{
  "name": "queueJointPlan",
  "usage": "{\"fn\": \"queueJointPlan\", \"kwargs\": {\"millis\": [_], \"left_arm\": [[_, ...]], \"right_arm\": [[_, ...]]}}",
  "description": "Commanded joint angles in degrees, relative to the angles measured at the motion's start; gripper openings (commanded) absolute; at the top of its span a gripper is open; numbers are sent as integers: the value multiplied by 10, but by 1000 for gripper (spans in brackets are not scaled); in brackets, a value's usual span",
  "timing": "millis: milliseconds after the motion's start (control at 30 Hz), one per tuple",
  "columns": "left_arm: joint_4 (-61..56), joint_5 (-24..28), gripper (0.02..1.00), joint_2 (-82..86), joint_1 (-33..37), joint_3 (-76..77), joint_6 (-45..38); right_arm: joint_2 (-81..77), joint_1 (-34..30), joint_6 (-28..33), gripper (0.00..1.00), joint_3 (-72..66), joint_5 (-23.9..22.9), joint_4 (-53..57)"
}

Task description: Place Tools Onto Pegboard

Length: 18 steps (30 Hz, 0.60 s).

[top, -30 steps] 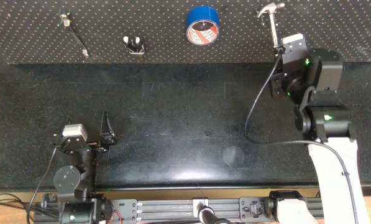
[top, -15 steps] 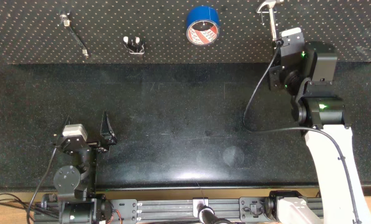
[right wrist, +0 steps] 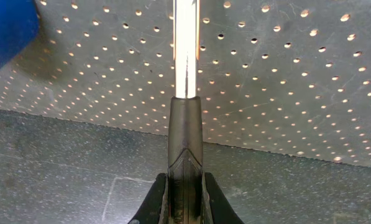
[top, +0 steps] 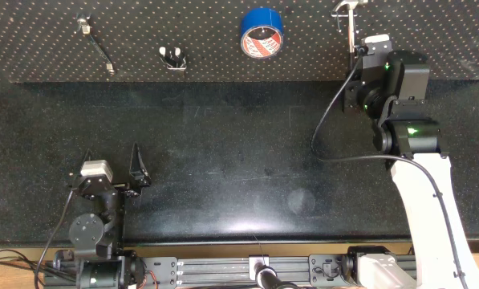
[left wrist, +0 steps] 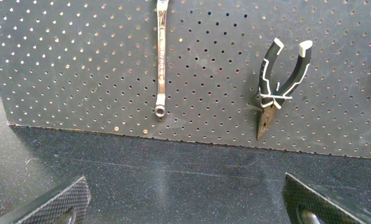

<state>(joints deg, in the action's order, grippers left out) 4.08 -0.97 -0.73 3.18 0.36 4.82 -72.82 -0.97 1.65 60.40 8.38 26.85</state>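
A hammer with a shiny steel shaft and a black rubber handle stands upright against the black pegboard at the far right. My right gripper is shut on the lower end of that handle, and its wrist sits just below the hammer in the top view. A silver wrench and black-and-white pliers hang on the board's left part. My left gripper rests open near the table's front left, facing the board, with nothing between its fingers.
A roll of blue tape hangs on the pegboard between the pliers and the hammer, and its edge shows close beside the shaft. The black tabletop stretches in front of the board. A cable loops from the right arm.
The right arm has carried the hammer farther up the pegboard, so its head now sits at the view's top edge. The left arm has stayed still.
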Motion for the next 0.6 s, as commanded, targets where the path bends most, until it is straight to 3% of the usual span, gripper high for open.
{"fn": "queueJointPlan", "kwargs": {"millis": [33,600], "left_arm": [[5,4,996,5,-2,0,7],[5,4,996,5,-2,0,7]], "right_arm": [[1,12,-25,73,11,17,-8],[-28,13,-72,77,11,12,-13]]}}
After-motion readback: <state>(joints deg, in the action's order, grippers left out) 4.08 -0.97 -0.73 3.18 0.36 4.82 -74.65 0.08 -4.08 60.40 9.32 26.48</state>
